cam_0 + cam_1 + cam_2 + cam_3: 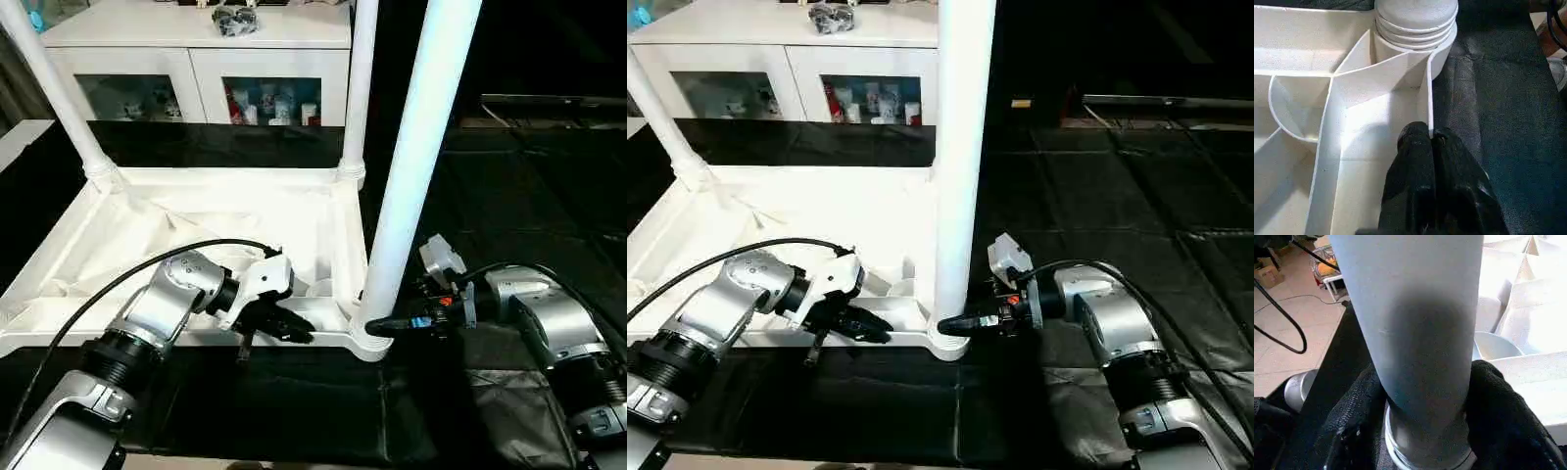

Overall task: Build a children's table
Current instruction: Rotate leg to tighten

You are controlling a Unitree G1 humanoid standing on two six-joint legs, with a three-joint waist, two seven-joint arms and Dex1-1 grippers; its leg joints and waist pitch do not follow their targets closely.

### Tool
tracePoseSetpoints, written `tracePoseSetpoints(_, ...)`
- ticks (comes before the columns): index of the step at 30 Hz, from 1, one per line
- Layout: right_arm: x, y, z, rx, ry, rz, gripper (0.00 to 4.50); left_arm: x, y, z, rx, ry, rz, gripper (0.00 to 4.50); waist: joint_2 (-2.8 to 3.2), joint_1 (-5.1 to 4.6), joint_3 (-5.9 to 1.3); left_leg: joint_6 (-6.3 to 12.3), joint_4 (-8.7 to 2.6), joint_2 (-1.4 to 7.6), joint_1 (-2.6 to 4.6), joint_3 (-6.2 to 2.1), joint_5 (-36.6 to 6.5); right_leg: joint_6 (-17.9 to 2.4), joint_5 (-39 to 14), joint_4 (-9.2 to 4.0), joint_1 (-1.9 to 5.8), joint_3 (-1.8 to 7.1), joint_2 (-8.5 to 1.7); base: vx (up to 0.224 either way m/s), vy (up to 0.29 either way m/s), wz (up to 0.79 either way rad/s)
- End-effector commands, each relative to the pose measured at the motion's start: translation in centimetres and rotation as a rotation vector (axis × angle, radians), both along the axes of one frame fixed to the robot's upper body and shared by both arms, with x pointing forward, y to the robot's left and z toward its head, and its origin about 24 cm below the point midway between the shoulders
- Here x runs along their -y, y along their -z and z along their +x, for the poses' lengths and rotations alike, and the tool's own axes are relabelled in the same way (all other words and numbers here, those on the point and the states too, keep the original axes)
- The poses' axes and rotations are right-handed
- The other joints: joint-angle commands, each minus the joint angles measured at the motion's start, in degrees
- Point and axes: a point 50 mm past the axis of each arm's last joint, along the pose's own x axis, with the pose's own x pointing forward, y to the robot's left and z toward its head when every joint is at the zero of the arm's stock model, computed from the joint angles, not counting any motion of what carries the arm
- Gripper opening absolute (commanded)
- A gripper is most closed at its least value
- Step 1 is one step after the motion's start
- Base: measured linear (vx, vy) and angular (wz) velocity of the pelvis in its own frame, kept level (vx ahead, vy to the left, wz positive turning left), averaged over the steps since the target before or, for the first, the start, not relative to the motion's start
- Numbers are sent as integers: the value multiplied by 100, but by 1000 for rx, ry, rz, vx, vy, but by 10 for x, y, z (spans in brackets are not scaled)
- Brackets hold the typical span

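Upside-down white ribbed plastic tabletop (196, 220) lies socket-side up; left gripper (279, 328), fingers together, pins its near rim wall to steady it, while right gripper (965, 323) clamps the base of the tall white tapered leg (416, 166), probably to seat it.

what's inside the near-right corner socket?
A white leg stands upright in that socket, its ribbed end seated at the rim. The right gripper brackets the leg's base. How deep it goes is hidden.
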Motion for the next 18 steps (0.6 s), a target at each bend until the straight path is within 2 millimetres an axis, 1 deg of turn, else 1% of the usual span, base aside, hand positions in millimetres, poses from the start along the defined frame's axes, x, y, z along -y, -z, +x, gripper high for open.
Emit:
tracePoseSetpoints(1, -3, -2, 0, -11, -19, 19, 204, 11, -6, -2, 17, 63, -31, 0, -69, -23, -422, 321, -391, 94, 39, 38, -1241, -1399, -1418, -339, 321, 218, -170, 0, 0, 0)
tracePoseSetpoints(3, -5, 2, -2, -23, 10, 29, 204, 14, -7, 3, 15, -17, -62, 0, -75, -20, -424, 329, -384, 92, 38, 42, -1185, -1406, -1369, -331, 322, 222, -169, 0, 0, 0)
tracePoseSetpoints(4, -5, 2, -2, -23, 10, 29, 204, 14, -7, 3, 15, -17, -62, 0, -75, -15, -418, 337, -383, 93, 46, 46, -1204, -1408, -1397, -344, 309, 224, -168, 0, 0, 0)
tracePoseSetpoints(5, -7, 5, -3, -28, 41, 25, 204, 15, -6, 5, 15, -50, -67, 0, -82, -19, -418, 335, -382, 89, 44, 48, -1220, -1400, -1438, -346, 314, 223, -168, 0, 0, 0)
tracePoseSetpoints(6, -9, 10, -3, -38, 84, 21, 203, 18, -6, 8, 23, -89, -77, 0, -78, -20, -408, 309, -391, 88, 46, 45, -1258, -1360, -1562, -357, 311, 221, -171, 0, 0, 0)
tracePoseSetpoints(7, -9, 10, -3, -38, 92, 19, 202, 18, -5, 8, 24, -96, -79, 0, -82, -31, -392, 284, -398, 82, 37, 44, -1328, -1293, -1732, -380, 311, 220, -172, 0, 0, 0)
tracePoseSetpoints(8, -12, 16, -1, -33, 162, 8, 201, 22, -5, 11, 29, -150, -89, 0, -67, -41, -382, 232, -404, 79, 59, 46, -1436, -1221, -1927, -416, 294, 223, -175, 0, 0, 0)
tracePoseSetpoints(9, -16, 20, 2, -27, 230, 0, 200, 25, -4, 14, 36, -192, -95, 0, -75, -55, -386, 191, -406, 74, 55, 36, -1425, -1189, -1972, -413, 302, 223, -179, 0, 0, 0)
tracePoseSetpoints(10, -22, 24, 7, -21, 319, -7, 200, 31, -4, 18, 43, -245, -104, 0, -78, -82, -377, 138, -419, 56, 41, 22, -1500, -1091, -2202, -435, 310, 199, -178, 0, 0, 0)
tracePoseSetpoints(11, -27, 26, 9, -19, 372, -8, 200, 35, -4, 20, 44, -278, -112, 0, -63, -108, -364, 84, -435, 64, 46, 17, -1539, -1040, -2308, -438, 297, 204, -176, 0, 0, 0)
tracePoseSetpoints(12, -31, 28, 12, -21, 419, -8, 200, 38, -4, 22, 44, -308, -119, 0, -73, -164, -347, 21, -439, 41, 62, 5, -1713, -919, -2671, -495, 288, 175, -181, 0, 0, 0)
tracePoseSetpoints(13, -31, 28, 12, -21, 419, -8, 199, 38, -4, 22, 44, -308, -119, 0, -90, -207, -353, 10, -437, 18, 47, -11, -1769, -781, -2900, -518, 309, 157, -184, 0, 0, 0)
tracePoseSetpoints(14, -50, 30, 21, -23, 544, -12, 199, 52, -9, 29, 48, -413, -155, 0, -67, -242, -355, 41, -444, 19, 29, -15, -1740, -716, -2907, -536, 313, 160, -180, 0, 0, 0)
tracePoseSetpoints(15, -56, 31, 24, -26, 589, -17, 198, 56, -10, 32, 48, -449, -167, 0, -65, -273, -344, 16, -448, 22, 21, -14, -1718, -728, -2862, -528, 297, 167, -172, 0, 0, 0)
tracePoseSetpoints(16, -63, 31, 28, -29, 637, -24, 198, 62, -12, 35, 50, -488, -178, 0, -63, -332, -348, -31, -441, 7, 29, -19, -1740, -755, -2879, -533, 278, 151, -168, 0, 0, 0)
tracePoseSetpoints(17, -69, 31, 30, -36, 666, -21, 198, 65, -13, 36, 50, -511, -184, 0, -76, -365, -359, -45, -438, -1, 19, -31, -1748, -747, -2905, -527, 291, 137, -169, 0, 0, 0)
tracePoseSetpoints(18, -75, 29, 32, -38, 685, -17, 198, 69, -15, 37, 49, -534, -194, 0, -67, -390, -360, -20, -435, -8, 37, -34, -1771, -718, -2944, -553, 282, 129, -167, 0, 0, 0)
